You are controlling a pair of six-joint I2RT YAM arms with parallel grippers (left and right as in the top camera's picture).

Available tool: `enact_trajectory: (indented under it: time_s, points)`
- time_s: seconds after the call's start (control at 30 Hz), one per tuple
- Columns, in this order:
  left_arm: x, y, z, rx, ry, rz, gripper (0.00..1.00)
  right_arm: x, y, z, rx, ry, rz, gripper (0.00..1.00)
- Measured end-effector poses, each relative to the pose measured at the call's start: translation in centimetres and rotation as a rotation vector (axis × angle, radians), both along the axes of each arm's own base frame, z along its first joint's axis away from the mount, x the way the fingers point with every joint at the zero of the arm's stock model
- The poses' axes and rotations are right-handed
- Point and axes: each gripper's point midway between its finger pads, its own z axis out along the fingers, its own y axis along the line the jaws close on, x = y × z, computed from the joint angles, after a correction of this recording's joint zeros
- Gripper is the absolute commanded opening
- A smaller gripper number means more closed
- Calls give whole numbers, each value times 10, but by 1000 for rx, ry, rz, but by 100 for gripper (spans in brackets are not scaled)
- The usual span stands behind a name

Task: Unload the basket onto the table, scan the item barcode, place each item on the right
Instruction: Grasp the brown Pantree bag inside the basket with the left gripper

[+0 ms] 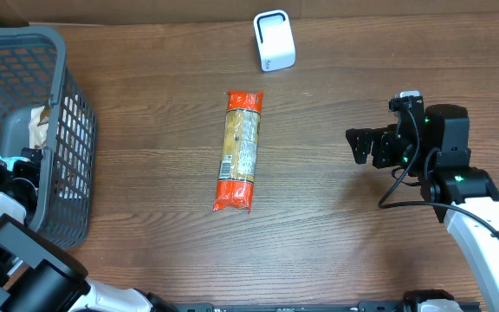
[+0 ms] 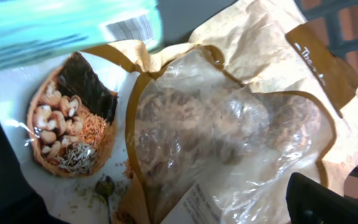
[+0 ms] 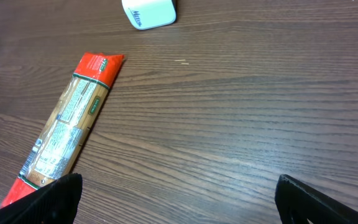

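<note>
Brown wooden table (image 1: 336, 234) fills the room's working area, with a grey basket (image 1: 68, 130) at its left end and a white scanner (image 1: 275, 41) standing at the far edge. A pasta pack (image 1: 239, 149), red at both ends, lies flat in the middle of the table, just in front of the scanner but not touching it.

I judge that the task is at its picking step: no item is lifted, and nothing is held before the scanner. The left claw (image 1: 24, 166) is down inside the basket, close above a snack bag (image 2: 229, 118) with a clear window. Both of its dark fingers (image 2: 328, 199) show in its own camera, far at the corners, so I take it as spread wide with nothing pinched. The right claw (image 1: 364, 146) hovers well to the right of the pasta pack, fingers spread apart and empty, and it points toward the pack.

The next move calls for one claw to close on an item and turn its barcode toward the scanner. Which item is meant, I cannot tell.
</note>
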Motion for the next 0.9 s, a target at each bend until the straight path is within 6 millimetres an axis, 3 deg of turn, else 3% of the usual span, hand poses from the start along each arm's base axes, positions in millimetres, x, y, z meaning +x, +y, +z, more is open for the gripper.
enact_trajectory:
  time_s: [0.17,0.3,0.5,0.7,0.9]
  points:
    - [8,2,0,30,-36,-47,95,0,0,0,0,0,0,100]
    - [16,4,-4,59,-54,-81,84,0,0,0,0,0,0,100]
    - [27,8,-17,67,-71,-119,34,0,0,0,0,0,0,100]
    - [32,4,-21,50,-103,-147,4,0,0,0,0,0,0,100]
    - [37,-3,-20,19,-152,-182,4,0,0,0,0,0,0,100]
